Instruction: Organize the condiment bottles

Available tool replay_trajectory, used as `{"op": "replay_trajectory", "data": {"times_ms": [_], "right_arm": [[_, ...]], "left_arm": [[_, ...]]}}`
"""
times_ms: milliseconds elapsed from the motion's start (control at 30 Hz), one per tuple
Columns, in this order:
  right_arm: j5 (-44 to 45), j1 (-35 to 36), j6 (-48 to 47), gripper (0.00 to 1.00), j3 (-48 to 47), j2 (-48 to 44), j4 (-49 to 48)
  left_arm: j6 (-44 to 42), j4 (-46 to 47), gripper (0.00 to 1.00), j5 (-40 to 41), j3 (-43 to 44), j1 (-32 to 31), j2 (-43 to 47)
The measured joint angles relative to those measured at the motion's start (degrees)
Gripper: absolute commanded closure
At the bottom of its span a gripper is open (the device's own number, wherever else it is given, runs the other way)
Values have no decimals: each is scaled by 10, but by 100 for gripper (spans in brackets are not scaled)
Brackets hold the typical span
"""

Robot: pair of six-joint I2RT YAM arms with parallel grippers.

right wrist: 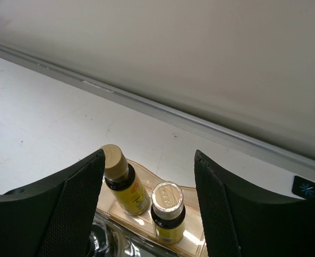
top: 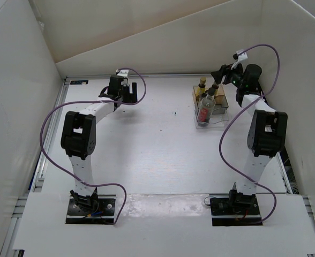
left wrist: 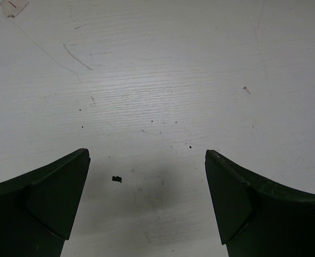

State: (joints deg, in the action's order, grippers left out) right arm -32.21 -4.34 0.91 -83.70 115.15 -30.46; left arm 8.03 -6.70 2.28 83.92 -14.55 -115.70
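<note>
Two small yellow condiment bottles stand upright in the tan-backed clear box [right wrist: 147, 179], one with a tan cap [right wrist: 120, 182] and one with a pale gold cap [right wrist: 168, 211]. My right gripper [right wrist: 149, 160] hangs open just above them and grips nothing; the tan cap sits by its left finger [right wrist: 66, 203]. From above, the right gripper [top: 220, 75] is at the box's far end, near a yellow bottle [top: 202, 83]. A tall clear bottle with a red label is in the box [top: 222, 104]. My left gripper [left wrist: 147, 155] is open over bare table, at the far left [top: 117, 88].
The white back wall and a metal rail [right wrist: 211, 128] run close behind the box. A side wall [top: 302, 80] stands close on the right of the right arm. Purple cables [top: 55, 115] loop beside both arms. Small dark specks [left wrist: 116, 179] dot the table under the left gripper.
</note>
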Motion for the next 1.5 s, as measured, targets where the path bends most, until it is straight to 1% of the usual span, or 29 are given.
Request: {"op": "replay_trajectory", "data": {"times_ms": [167, 433, 533, 733, 933, 1067, 1200, 1367, 1500], "right_arm": [[10, -2, 0, 30, 30, -63, 2], [48, 0, -17, 28, 97, -217, 18], [63, -1, -20, 28, 123, -263, 22], [76, -4, -22, 28, 177, -326, 46], [77, 10, -28, 28, 183, -366, 88], [76, 36, -30, 28, 177, -391, 126], [82, 81, -29, 27, 174, -407, 150], [101, 166, -43, 27, 174, -409, 176], [109, 220, -56, 27, 168, -402, 189]], "left_arm": [[0, 8, 0, 0, -18, -3, 14], [0, 17, 0, 0, -56, -9, 58], [0, 23, 0, 0, -64, -14, 70], [-3, 24, 0, 0, -78, -32, 104], [-16, 24, 0, 0, -81, -48, 137], [-20, 22, 0, -4, -81, -53, 150], [-20, 11, 0, -9, -81, -53, 156], [-19, -48, 0, -7, -57, -54, 157], [-17, -73, 0, 17, -48, -58, 163]]}}
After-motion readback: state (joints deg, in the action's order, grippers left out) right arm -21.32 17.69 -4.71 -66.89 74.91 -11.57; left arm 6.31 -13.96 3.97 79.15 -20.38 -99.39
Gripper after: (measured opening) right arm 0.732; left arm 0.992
